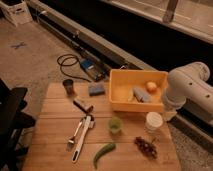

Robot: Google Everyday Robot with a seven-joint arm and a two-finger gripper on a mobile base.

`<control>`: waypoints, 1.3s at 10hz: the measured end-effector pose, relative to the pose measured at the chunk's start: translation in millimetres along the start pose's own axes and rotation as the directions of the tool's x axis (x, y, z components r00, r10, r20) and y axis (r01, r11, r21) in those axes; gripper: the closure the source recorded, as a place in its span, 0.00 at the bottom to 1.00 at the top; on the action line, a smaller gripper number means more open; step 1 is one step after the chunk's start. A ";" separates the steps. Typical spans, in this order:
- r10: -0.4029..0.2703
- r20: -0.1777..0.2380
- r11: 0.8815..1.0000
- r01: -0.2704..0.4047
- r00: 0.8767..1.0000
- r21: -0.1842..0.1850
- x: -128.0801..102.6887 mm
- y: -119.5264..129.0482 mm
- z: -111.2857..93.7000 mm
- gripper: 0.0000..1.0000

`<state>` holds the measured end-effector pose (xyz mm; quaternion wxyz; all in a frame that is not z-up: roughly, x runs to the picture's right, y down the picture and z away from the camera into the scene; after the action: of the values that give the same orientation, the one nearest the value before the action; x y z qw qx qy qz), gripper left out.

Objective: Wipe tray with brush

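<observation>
The yellow-orange tray (119, 80) stands at the back right of the wooden table (50, 155); an orange round fruit (151, 86) and a grey-blue object (141, 94) lie inside it. The white-handled brush (83, 137) lies flat on the table's middle left, beside a silver fork (74, 138). My white arm (187, 87) bends in from the right, just past the tray's right wall. The gripper (170, 115) sits low under that arm, just right of the tray's right corner and a white cup, far from the brush.
On the table are a brown block (83, 105), blue sponge (96, 89), dark cup (68, 86), green cup (115, 125), white cup (153, 121), green chili (103, 153) and grapes (145, 147). A dark chair (10, 120) stands left; cables (70, 62) lie on the floor behind.
</observation>
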<state>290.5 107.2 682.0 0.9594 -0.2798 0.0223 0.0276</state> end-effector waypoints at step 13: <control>0.096 0.224 0.995 -0.086 0.970 -0.055 -83.0 -14.9 -24.0 0.35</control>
<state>208.0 78.4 674.6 0.9468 -0.2951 -0.0750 0.1037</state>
